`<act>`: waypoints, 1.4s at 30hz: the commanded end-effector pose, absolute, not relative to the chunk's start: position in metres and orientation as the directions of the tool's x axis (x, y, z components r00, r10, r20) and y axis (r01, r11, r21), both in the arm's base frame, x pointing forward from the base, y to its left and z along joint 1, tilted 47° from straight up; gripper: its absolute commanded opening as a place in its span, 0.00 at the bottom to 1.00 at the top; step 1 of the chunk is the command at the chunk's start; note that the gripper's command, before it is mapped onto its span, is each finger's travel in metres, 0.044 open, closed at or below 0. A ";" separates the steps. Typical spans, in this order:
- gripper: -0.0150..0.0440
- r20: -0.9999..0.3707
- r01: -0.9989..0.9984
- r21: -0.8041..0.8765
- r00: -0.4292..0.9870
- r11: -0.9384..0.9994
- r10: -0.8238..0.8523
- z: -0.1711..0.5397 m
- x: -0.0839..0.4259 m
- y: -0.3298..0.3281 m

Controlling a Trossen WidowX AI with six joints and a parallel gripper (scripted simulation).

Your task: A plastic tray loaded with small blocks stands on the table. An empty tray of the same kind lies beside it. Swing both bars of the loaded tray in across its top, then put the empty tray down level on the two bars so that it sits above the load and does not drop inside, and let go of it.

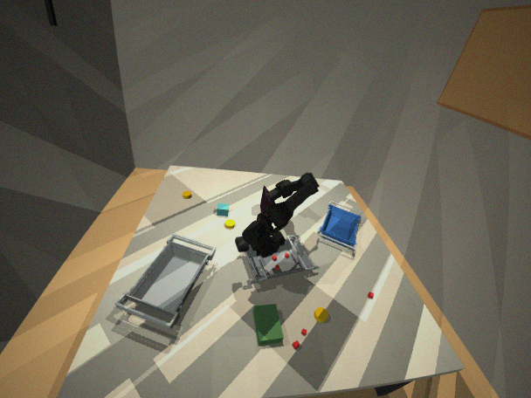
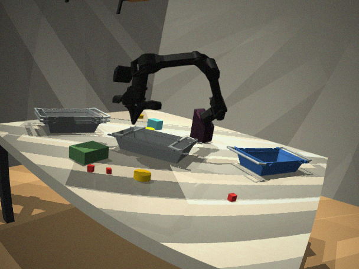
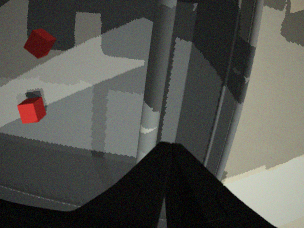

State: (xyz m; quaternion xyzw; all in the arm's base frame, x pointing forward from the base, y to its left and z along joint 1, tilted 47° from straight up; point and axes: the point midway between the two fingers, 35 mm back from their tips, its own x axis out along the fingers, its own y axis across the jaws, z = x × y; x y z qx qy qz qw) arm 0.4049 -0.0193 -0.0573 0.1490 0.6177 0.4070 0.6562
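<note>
The loaded grey tray [image 1: 284, 275] [image 2: 147, 147] [image 3: 120, 112] stands mid-table, with small red blocks [image 1: 274, 257] [image 3: 31, 110] on its floor. In the exterior view, its right wire bar [image 2: 178, 142] lies across the top, inside the right end. Its left bar [image 2: 131, 130] [image 3: 159, 75] also lies inward of the end rim. My gripper [image 2: 133, 122] [image 3: 168, 152] is shut and empty, its tips just above that left end, close to the bar; the arm hides them in the top view. The empty grey tray [image 1: 172, 279] [image 2: 71, 124] stands apart, its bars swung out over its ends.
A blue tray [image 1: 342, 224] [image 2: 277, 167] stands beyond the loaded tray. A green block [image 1: 267, 325] [image 2: 88, 153], loose red cubes [image 1: 370, 295] [image 2: 232, 197] and a yellow disc [image 1: 321, 314] [image 2: 142, 175] lie nearer. A teal block [image 1: 223, 209] [image 2: 154, 124] and purple wedge [image 2: 201, 127] stand behind.
</note>
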 end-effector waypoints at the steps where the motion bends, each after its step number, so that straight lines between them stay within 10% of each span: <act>1: 0.25 -0.689 -0.350 0.698 -0.095 0.624 0.718 -0.057 0.405 -0.019; 18: 1.00 -0.690 -0.299 0.705 -0.081 0.643 0.719 -0.014 0.413 -0.057; 29: 1.00 -0.782 -0.795 0.441 -0.114 0.416 0.612 0.099 0.389 0.080; 42: 1.00 -0.807 -0.973 -0.082 -0.063 -0.217 0.587 0.210 0.241 0.206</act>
